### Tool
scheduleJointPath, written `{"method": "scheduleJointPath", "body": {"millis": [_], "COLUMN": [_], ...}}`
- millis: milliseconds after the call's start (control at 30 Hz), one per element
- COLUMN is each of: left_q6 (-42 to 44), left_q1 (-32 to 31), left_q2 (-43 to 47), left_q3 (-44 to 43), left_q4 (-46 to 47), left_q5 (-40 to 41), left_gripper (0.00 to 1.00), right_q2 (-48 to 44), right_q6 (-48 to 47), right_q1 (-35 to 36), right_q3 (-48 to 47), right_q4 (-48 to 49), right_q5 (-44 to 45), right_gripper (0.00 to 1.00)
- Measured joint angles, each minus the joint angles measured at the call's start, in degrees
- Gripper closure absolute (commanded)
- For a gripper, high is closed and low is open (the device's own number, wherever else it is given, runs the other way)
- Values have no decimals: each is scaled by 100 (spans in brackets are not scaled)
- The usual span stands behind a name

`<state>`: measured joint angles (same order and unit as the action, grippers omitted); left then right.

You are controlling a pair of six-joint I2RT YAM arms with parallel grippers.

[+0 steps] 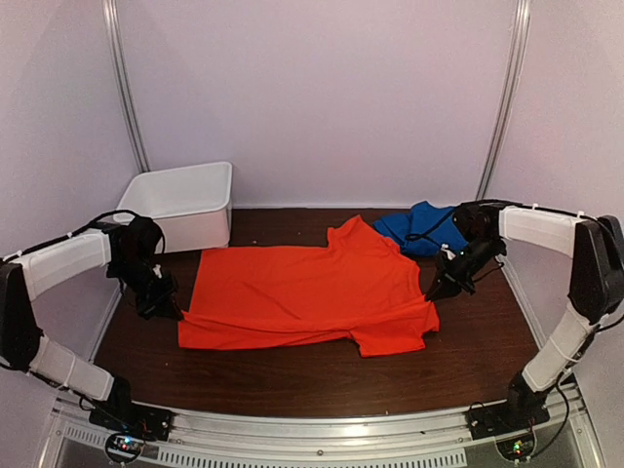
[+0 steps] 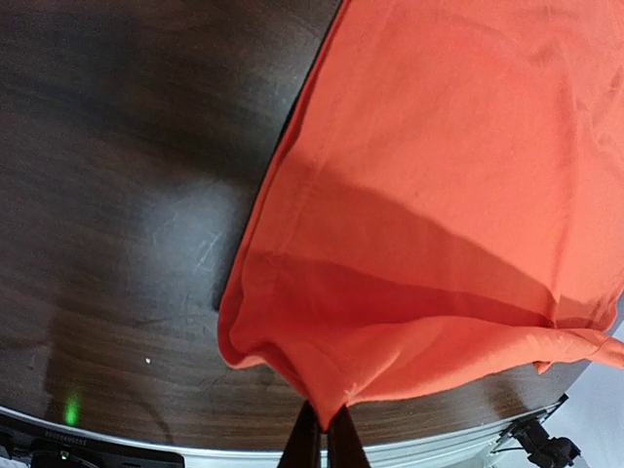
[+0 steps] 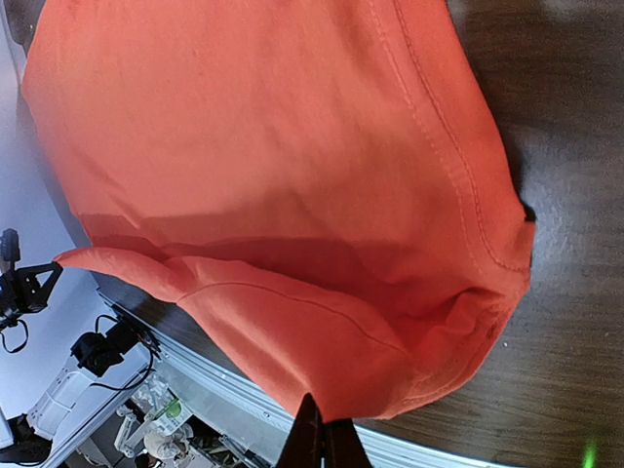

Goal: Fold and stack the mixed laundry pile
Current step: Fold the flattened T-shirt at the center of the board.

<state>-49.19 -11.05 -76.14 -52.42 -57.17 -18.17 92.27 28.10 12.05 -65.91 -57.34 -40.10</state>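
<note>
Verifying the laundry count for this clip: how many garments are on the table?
2. The orange-red T-shirt lies spread across the middle; the blue garment is bunched at the far right. Anything under the T-shirt would be hidden.

— What stands in the way around the orange-red T-shirt?

— Behind its left end, the white bin. Behind its right end, the blue garment, just beside the shirt's far sleeve. The left gripper and right gripper, jaws pinched on the shirt's two ends, occupy both flanks.

— And open ground?

— Bare worktop in front of the shirt, full width, plus a strip behind it, between bin and blue garment.
</note>
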Motion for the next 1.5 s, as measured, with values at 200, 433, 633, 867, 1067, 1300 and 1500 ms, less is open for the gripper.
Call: {"method": "scheduleJointPath", "body": {"millis": [200, 433, 633, 867, 1067, 1300, 1500], "left_q6": [96, 181, 197, 201, 203, 238, 483], "left_q1": [59, 74, 87, 92, 98, 129, 284], "left_q2": [-723, -1248, -1451, -1384, -1228, -1429, -1469], "left_q3": [-208, -494, -503, -391, -306, -310, -330], "left_q4": [334, 634, 844, 946, 955, 1132, 1224], "left_q5": [37, 109, 142, 173, 214, 280, 431], "left_gripper": [100, 100, 100, 100, 100, 88, 49], "right_q2": [728, 1156, 1366, 1360, 1241, 1405, 1408], "right_q6": [-114, -188, -254, -356, -350, -345, -442], "right_q1": [-31, -48, -105, -262, -278, -282, -352], "right_q3": [-472, -813, -887, -966, -907, -1067, -1174], "right_q4": [61, 188, 278, 275, 345, 538, 625], "right_q5": [-120, -199, -212, -214, -256, -293, -409], "right_gripper": [100, 100, 100, 100, 100, 75, 47]}}
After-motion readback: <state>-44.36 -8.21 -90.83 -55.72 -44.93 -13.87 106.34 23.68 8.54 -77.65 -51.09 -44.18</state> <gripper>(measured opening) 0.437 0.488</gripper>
